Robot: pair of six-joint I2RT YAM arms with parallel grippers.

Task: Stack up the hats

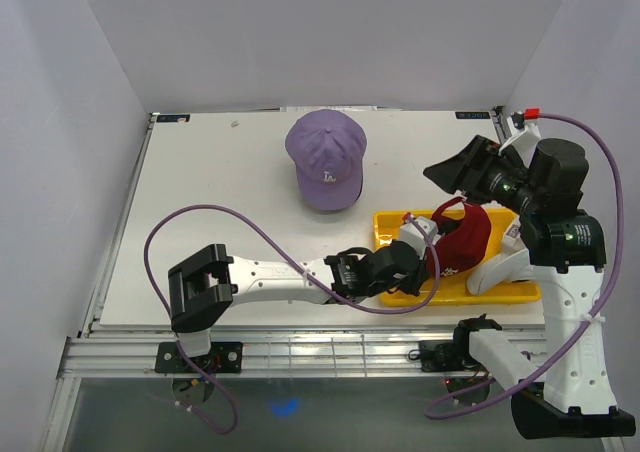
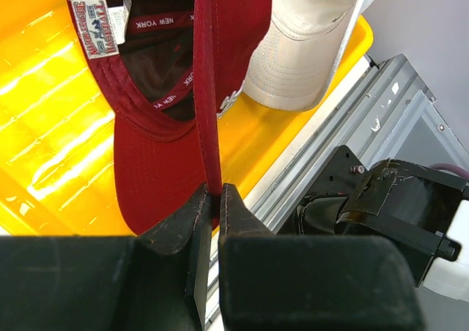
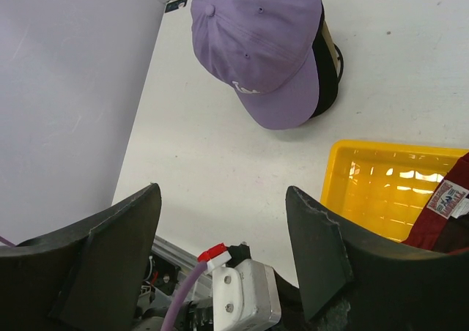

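Note:
A red hat (image 2: 154,89) hangs lifted over the yellow tray (image 2: 44,126), and my left gripper (image 2: 214,195) is shut on its thin rim. In the top view the left gripper (image 1: 425,240) holds the red hat (image 1: 465,234) above the tray. A white hat (image 2: 300,60) lies in the tray's right end, beside the red one. The lavender hat (image 3: 256,45) sits on a black hat (image 3: 325,67) on the far table, a tan edge (image 3: 327,34) showing under them. My right gripper (image 3: 221,199) hangs open and empty, raised at the back right (image 1: 447,172).
The yellow tray (image 1: 392,222) sits at the near right of the table, close to the front edge and the metal rail (image 1: 300,347). White walls enclose the table on the left, back and right. The left arm's purple cable (image 1: 200,212) loops over the near table.

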